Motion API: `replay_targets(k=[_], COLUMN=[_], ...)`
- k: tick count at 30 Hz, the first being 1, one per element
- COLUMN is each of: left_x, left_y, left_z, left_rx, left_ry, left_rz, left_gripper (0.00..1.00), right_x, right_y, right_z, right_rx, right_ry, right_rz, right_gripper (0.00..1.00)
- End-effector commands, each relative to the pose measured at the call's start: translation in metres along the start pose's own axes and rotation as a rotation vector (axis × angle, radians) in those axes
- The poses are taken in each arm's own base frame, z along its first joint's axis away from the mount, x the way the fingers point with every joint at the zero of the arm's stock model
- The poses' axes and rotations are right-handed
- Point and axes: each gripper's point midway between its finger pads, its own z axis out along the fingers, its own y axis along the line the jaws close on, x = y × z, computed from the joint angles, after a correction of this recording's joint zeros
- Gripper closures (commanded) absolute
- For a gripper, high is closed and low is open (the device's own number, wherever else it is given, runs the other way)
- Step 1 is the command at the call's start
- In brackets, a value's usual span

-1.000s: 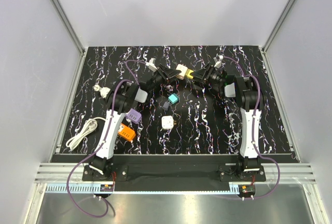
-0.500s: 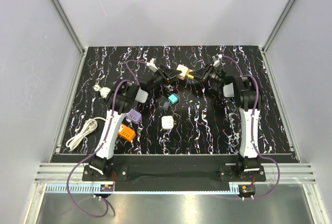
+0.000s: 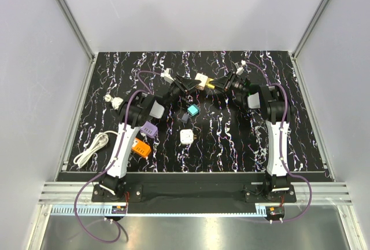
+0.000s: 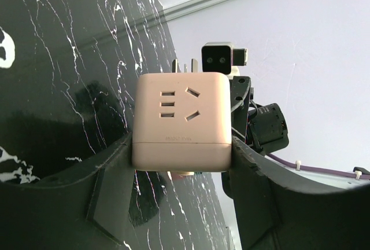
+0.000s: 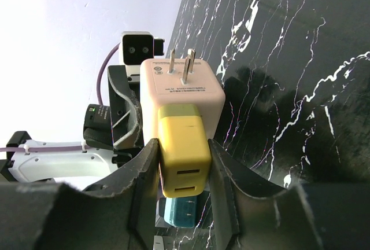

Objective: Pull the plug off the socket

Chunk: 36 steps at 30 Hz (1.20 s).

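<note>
A cream cube socket (image 3: 202,79) is held in the air above the far middle of the table. My left gripper (image 3: 189,83) is shut on its sides (image 4: 181,121). A yellow plug (image 3: 213,84) sits in the socket's right face. My right gripper (image 3: 222,84) is shut on the plug (image 5: 182,146). In the right wrist view the plug still sits against the socket (image 5: 185,88), whose three metal prongs point up.
On the black marbled table (image 3: 231,140) lie a teal adapter (image 3: 192,111), a white adapter (image 3: 186,137), a purple adapter (image 3: 150,129), an orange adapter (image 3: 140,147), a white coiled cable (image 3: 92,147) and a small white plug (image 3: 113,100). White walls enclose the table.
Both grippers, with the socket and plug between them, have shifted slightly to the left. The plug stays in the socket.
</note>
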Motion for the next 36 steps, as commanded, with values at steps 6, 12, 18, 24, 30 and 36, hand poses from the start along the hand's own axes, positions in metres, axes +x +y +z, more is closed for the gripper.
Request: replay_targets(k=[6,12,18,24,30,36], left_x=[-0.02,-0.026,-0.029,-0.034,-0.043,-0.041], left_y=[-0.015,-0.009,-0.006,0.0,0.01,0.011], left_z=[-0.007,-0.016,-0.02,-0.017,-0.032,-0.028], left_rx=[0.025,-0.024,-0.057,-0.102,-0.174,-0.211], left_ry=[-0.105,-0.166,-0.204,-0.259,-0.356,-0.351], left_rz=[0.055,0.052,0.047,0.036,0.031,0.042], left_gripper=[1.0,1.0,1.0,1.0,1.0,1.0], right_x=[-0.014,-0.015,-0.015,-0.017,-0.014,-0.011], right_y=[-0.011,-0.01,-0.012,-0.009,-0.012,-0.01], right_z=[-0.014,-0.019,-0.02,-0.02,-0.017,-0.008], right_rx=[0.016,0.01,0.015,-0.001,0.014,0.024], right_ry=[-0.052,-0.059,-0.064,-0.083,-0.085,-0.069], right_rz=[-0.017,-0.013,-0.008,-0.007,-0.005,-0.027], right_gripper=[1.0,1.0,1.0,1.0,1.0,1.0])
